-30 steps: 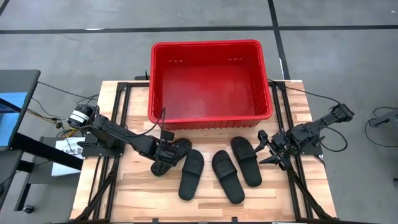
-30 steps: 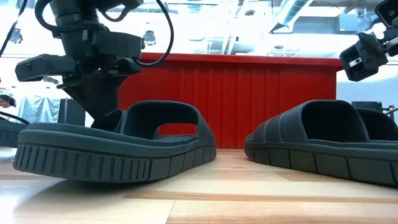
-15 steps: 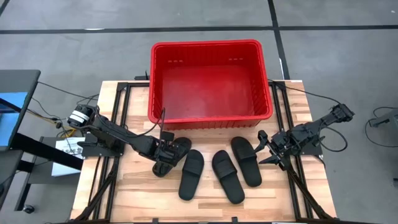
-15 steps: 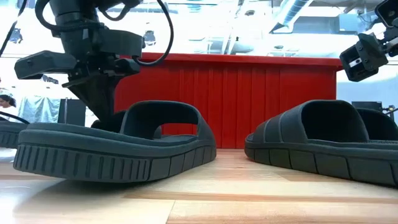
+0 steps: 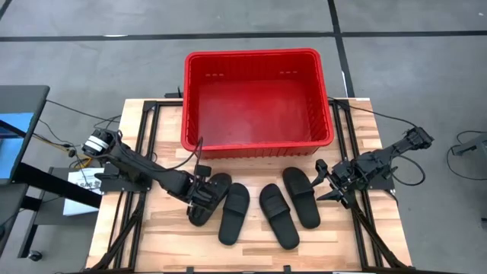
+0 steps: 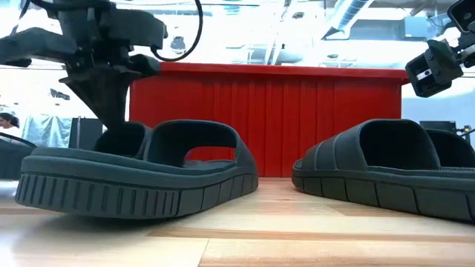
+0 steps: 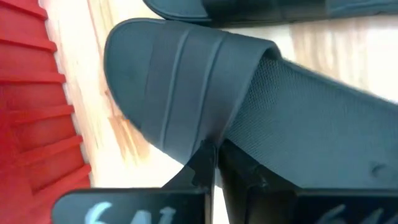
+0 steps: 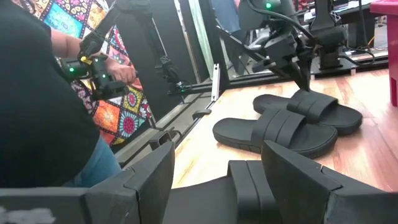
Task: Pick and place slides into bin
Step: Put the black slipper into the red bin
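Note:
Four black slides lie in a row on the wooden table (image 5: 152,236) in front of the red bin (image 5: 257,99). My left gripper (image 5: 199,192) points steeply down and is shut on the leftmost slide (image 5: 207,199), whose ribbed strap (image 7: 168,81) fills the left wrist view. The other slides (image 5: 234,213), (image 5: 278,215), (image 5: 301,196) rest on their soles. My right gripper (image 5: 329,183) hovers open and level at the right end of the row, just beside the rightmost slide, holding nothing. In the low view the near slides hide the left fingertips. My left gripper pinches the leftmost slide's strap at its side edge (image 7: 219,138), where the strap meets the sole, between its two fingers (image 7: 200,167). The fingers come from above, slanting down from the table's left. I cannot tell whether the slide's heel end still rests on the table.
The bin stands at the table's far edge, a short gap behind the slides. Black frame rails (image 5: 144,152) run along both sides of the table. In the right wrist view a person (image 8: 43,93) stands beside the table holding hand controllers.
My left gripper has shut on the leftmost slide's strap, then gone up a little and toward the table's near edge. The slide has come with it, shifting a little toward the near edge. My right gripper has kept still.

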